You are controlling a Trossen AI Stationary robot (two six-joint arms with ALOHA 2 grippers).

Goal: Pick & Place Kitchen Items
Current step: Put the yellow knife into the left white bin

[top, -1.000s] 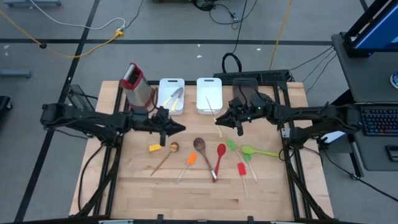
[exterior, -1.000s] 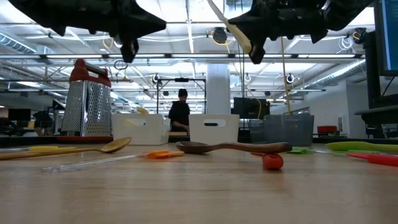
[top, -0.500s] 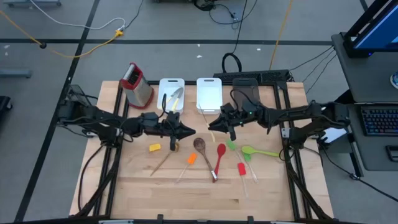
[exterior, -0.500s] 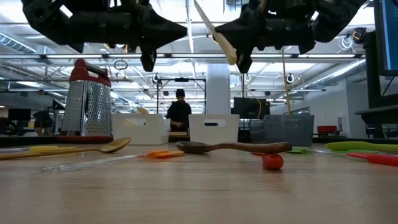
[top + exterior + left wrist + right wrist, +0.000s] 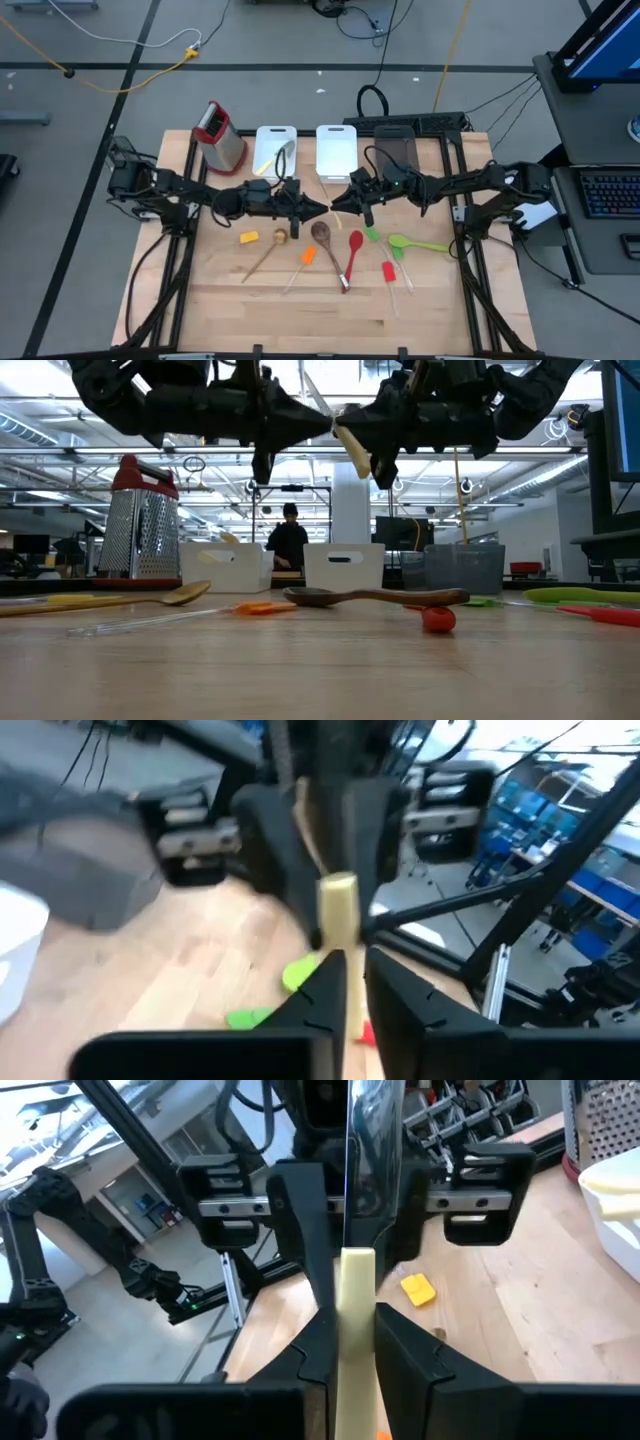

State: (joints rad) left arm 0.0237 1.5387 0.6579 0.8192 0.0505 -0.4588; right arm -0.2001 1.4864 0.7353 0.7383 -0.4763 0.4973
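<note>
Here, knife point(image 5: 355, 1305) handle between right jaws, aloft

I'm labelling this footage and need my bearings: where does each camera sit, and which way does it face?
High view: overhead, straight down on the table; both arms.
Low view: tabletop height, facing the room; arms overhead.
Left wrist view: faces the right arm; left claw at the pale-handled knife.
Right wrist view: faces the left arm; right claw shut on that knife.
Both wrist views share the knife.
</note>
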